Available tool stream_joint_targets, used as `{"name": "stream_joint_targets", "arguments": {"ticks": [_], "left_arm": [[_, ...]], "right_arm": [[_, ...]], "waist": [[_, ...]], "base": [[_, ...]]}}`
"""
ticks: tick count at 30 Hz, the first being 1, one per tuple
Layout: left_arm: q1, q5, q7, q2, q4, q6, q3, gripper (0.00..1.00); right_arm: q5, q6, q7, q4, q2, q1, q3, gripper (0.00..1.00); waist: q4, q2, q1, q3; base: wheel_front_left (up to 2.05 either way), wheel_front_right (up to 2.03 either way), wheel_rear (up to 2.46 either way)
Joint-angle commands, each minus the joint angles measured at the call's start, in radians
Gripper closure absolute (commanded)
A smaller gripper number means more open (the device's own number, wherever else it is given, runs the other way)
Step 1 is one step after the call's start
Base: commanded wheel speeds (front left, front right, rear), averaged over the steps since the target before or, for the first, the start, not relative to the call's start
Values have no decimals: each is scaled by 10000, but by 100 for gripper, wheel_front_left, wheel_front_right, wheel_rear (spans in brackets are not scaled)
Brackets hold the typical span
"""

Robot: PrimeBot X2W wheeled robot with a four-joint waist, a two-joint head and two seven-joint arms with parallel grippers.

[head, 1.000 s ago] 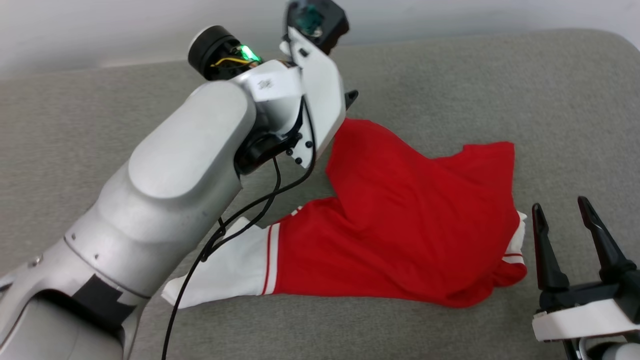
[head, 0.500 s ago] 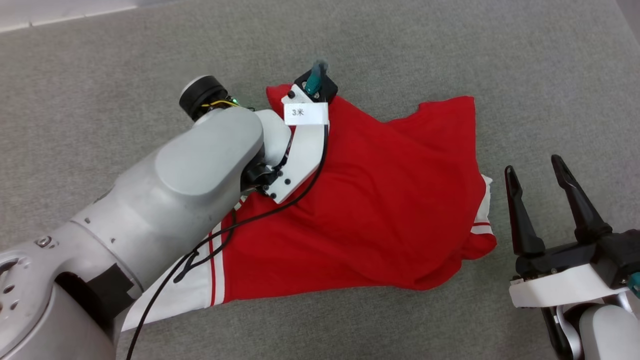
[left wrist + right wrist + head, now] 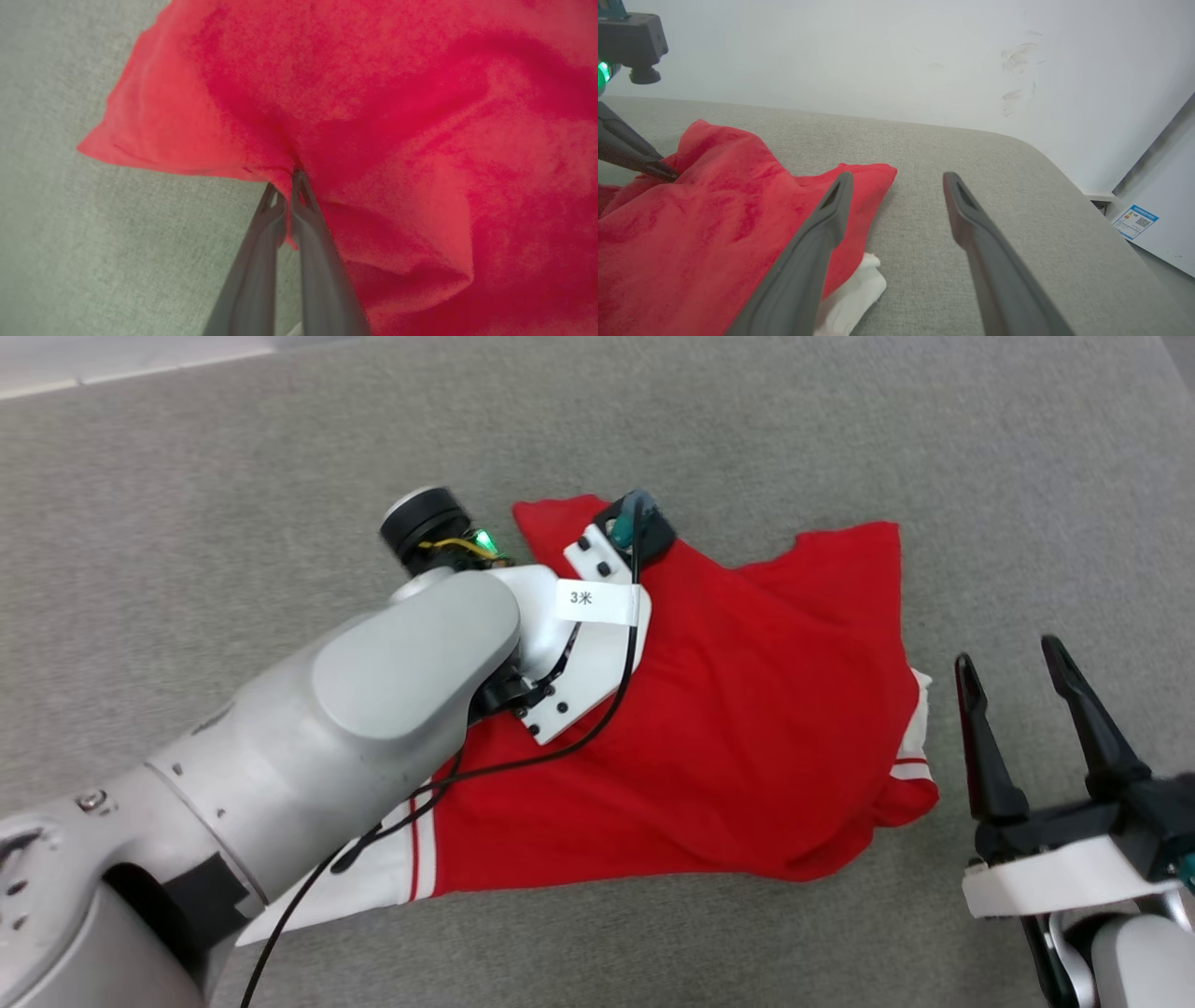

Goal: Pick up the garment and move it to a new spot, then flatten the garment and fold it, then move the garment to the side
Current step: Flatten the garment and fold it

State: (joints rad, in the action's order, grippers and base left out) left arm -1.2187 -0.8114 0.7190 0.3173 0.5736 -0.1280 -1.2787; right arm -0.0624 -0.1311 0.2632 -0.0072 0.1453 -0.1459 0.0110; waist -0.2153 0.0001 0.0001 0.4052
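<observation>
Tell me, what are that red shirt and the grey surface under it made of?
The garment: soft matte knit cloth, perhaps polyester or cotton; it drapes in folds and puckers where the left gripper pinches it. The grey surface: matte woven upholstery-like fabric, likely padded; fine weave grain, rounded edge.

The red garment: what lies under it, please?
The garment lies on a grey cushioned surface. At its right edge a white part of it sticks out from under the red cloth. The red cloth covers everything else beneath, so no more can be told.
</observation>
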Motion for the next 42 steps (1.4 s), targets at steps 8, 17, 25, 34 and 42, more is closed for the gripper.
{"name": "stream_joint_targets", "arguments": {"ticks": [8, 17, 25, 34, 42], "left_arm": [[-768, -563, -2318, 961, -539, -15, 57, 100], [510, -1265, -3398, 2754, 626, 357, 485, 100], [2091, -2064, -3556, 3075, 2216, 644, 641, 100], [2127, -1851, -6005, 2580, 2652, 616, 1035, 0], [1853, -2018, -5460, 3014, 1521, 271, 899, 0]], "right_arm": [[115, 7, 21, 48, 112, 777, -439, 0], [72, 7, 21, 330, 100, 1318, -578, 0], [90, 7, 21, 682, 173, 1297, -382, 0], [39, 7, 21, 756, 274, 1491, -535, 0], [109, 7, 21, 653, 248, 1867, -672, 0]], "waist": [[981, -1, -1, -1077], [1191, -1, -1, -1585], [1051, -1, -1, -1583], [1286, -1, -1, -1922], [1802, -1, -1, -2431]], "base": [[0, 0, 0], [0, 0, 0], [0, 0, 0], [0, 0, 0], [0, 0, 0]]}}
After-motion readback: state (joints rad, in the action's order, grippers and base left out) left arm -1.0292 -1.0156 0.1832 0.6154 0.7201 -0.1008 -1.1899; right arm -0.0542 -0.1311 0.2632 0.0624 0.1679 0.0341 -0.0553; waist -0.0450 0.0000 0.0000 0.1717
